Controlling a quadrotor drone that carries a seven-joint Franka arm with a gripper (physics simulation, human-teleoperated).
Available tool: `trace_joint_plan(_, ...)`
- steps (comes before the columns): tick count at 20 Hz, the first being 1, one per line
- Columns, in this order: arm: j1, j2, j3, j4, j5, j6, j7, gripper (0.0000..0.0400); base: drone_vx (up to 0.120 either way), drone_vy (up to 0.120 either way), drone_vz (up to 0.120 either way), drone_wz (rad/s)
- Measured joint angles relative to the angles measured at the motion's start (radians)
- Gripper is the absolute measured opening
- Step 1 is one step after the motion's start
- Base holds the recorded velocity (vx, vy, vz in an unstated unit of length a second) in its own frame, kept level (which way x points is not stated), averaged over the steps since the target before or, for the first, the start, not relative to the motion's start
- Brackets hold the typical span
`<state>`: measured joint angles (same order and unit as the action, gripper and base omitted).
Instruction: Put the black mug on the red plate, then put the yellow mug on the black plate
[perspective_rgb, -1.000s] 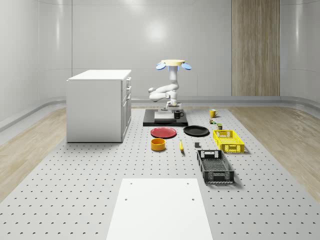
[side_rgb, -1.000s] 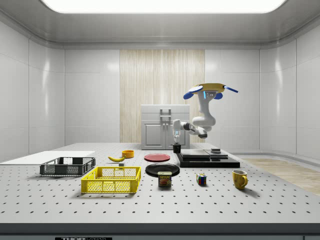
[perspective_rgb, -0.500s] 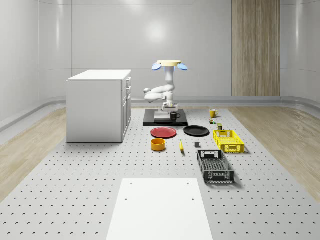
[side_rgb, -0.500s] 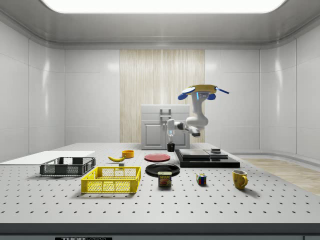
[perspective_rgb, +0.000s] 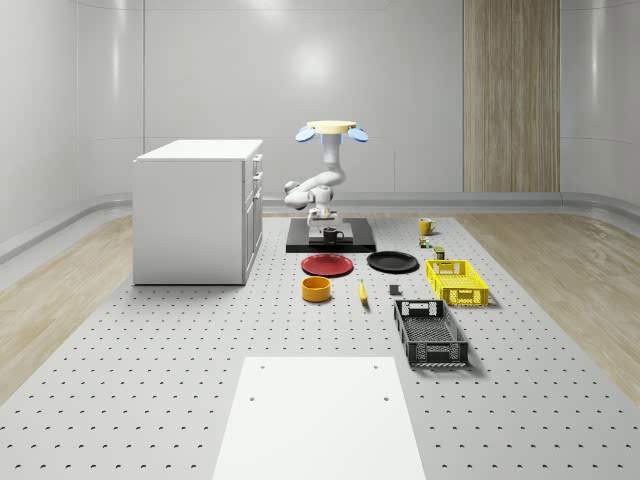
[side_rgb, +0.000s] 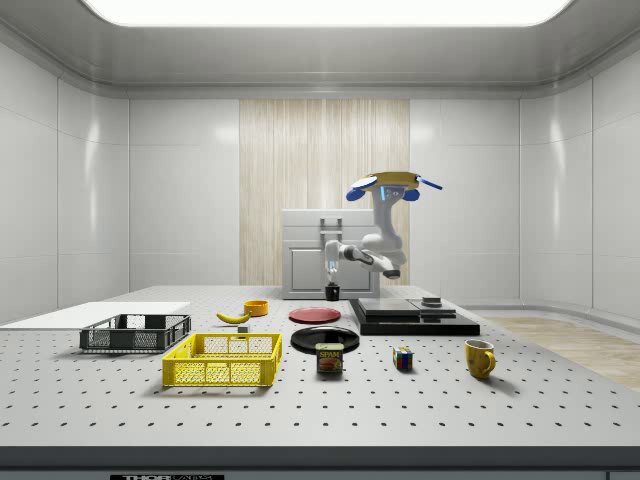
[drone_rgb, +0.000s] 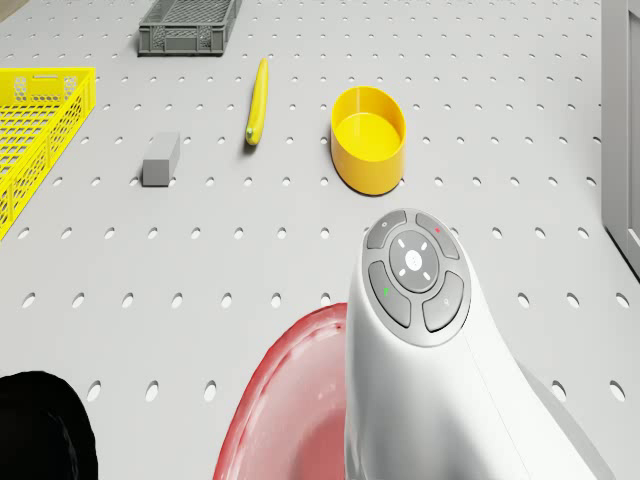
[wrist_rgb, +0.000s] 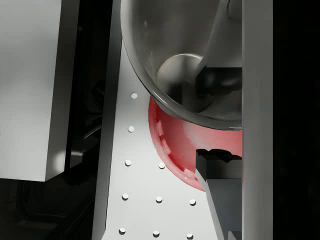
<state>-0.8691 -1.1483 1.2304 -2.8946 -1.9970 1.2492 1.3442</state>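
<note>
The drone (perspective_rgb: 331, 129) hovers in the air over the black platform (perspective_rgb: 355, 243) at the far end of the tabletop (perspective_rgb: 150, 360), next to the white cabinet (perspective_rgb: 195, 210). Its white arm (side_rgb: 362, 252) bends down & out toward the middle of the tabletop.

The gripper (side_rgb: 332, 278) points straight down w/ the black mug (perspective_rgb: 330, 236) hanging from it. The fingers (wrist_rgb: 218, 172) are shut on the mug's rim, one inside the cup & one outside. The mug is up in the air, not touching anything. It is by the near edge of the platform, just past the far rim of the red plate (perspective_rgb: 327, 265). In the wrist view the red plate shows under the mug.

The black plate (perspective_rgb: 392, 262) lies beside the red plate, near but not touching. The yellow mug (perspective_rgb: 426, 227) stands upright on the tabletop, well apart, toward the far right edge in the whole-scene view.

A yellow bowl (drone_rgb: 369, 138), a banana (drone_rgb: 258, 102), a small grey block (drone_rgb: 160, 159), a yellow crate (perspective_rgb: 457, 281) & a dark crate (perspective_rgb: 430, 333) sit closer to the near edge.
</note>
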Motion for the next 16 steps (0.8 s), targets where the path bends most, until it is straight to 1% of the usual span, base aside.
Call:
trace_joint_plan(2,-0.04,0.003,0.006,-0.004,0.005,-0.008,0.062,0.013,0.0,0.0,-0.02,0.0)
trace_joint_plan(7,-0.126,0.008,0.026,-0.003,0.021,-0.02,0.171,0.0116,0.0,0.0,-0.12,0.0)
trace_joint_plan(11,-0.168,0.0,0.04,0.0,0.035,-0.016,0.218,0.0112,0.0,-0.11,-0.12,0.0)
trace_joint_plan(16,-0.195,-0.018,0.052,0.004,0.05,0.0,0.248,0.0109,0.0,-0.112,-0.12,0.0)
